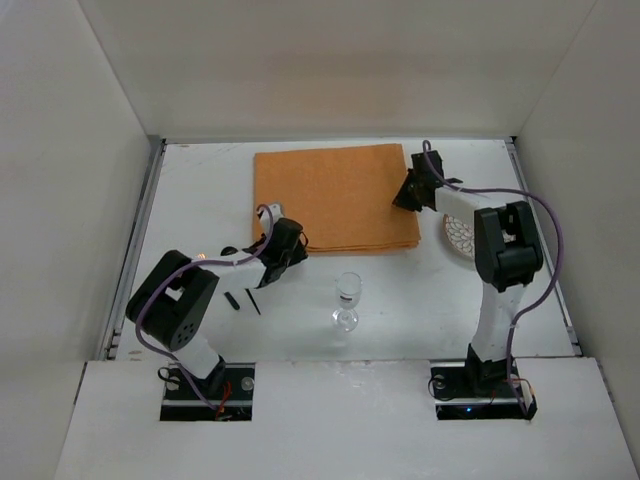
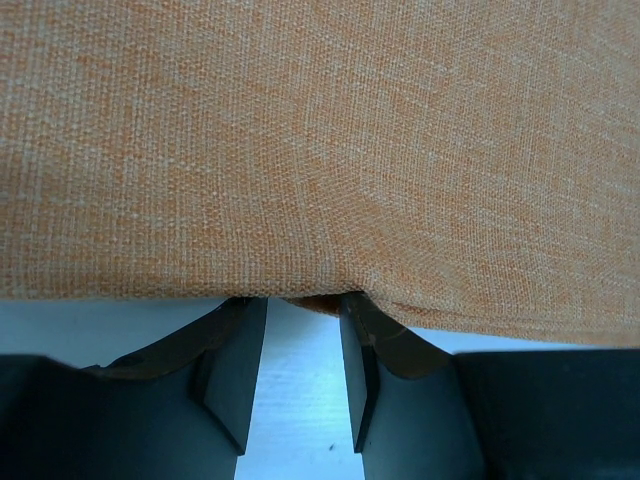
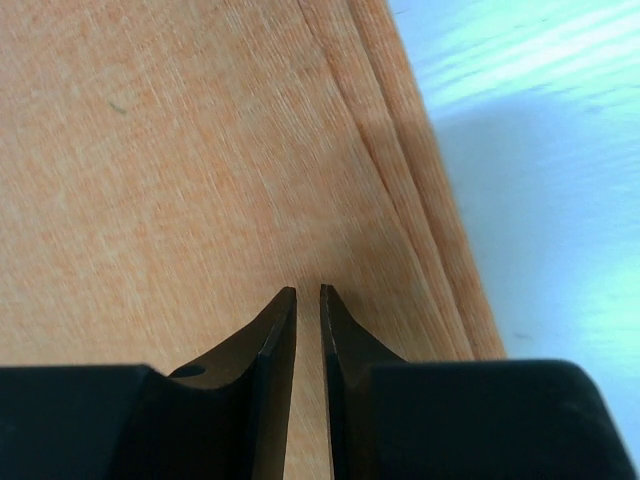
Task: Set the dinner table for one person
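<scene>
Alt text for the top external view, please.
An orange placemat lies on the white dinner table, with the jaws of the left arm at its near left corner and those of the right arm at its right edge. A wine glass stands upright nearer the arms; a patterned plate peeks from under the right arm.

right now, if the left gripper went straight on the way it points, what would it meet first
The orange placemat: its near edge lies right at the tips of the left gripper, probably already touching. Depth is hard to judge from the wrist view.
</scene>
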You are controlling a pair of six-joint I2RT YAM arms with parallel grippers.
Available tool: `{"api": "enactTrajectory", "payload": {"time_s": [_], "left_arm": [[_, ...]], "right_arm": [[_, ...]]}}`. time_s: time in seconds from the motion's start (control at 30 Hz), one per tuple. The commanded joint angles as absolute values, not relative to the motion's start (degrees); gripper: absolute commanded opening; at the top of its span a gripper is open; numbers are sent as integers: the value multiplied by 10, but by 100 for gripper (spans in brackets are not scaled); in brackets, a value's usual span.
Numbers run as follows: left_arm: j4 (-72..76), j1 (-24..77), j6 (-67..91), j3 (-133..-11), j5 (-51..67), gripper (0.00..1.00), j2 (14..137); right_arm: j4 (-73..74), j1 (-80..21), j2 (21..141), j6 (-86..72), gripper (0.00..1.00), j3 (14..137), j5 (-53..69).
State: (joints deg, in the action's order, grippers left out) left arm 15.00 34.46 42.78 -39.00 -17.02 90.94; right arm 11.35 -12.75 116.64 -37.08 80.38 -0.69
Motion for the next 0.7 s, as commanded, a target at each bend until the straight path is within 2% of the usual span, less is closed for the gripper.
{"api": "enactTrajectory", "payload": {"time_s": [0.0, 0.17, 0.23, 0.4, 0.67], "left_arm": [[116, 342, 416, -406, -173, 33, 953], [123, 323, 409, -416, -173, 33, 969], [124, 320, 409, -412, -166, 33, 962], [134, 334, 403, -358, -183, 38, 872], [177, 365, 363, -311, -210, 62, 661]], "right_arm": [[75, -115, 1114, -374, 22, 788, -26], [59, -108, 1062, -376, 22, 757, -35], [49, -110, 1029, -375, 25, 736, -41], [0, -115, 903, -366, 53, 644, -65], [-33, -116, 617, -418, 71, 417, -153]]}}
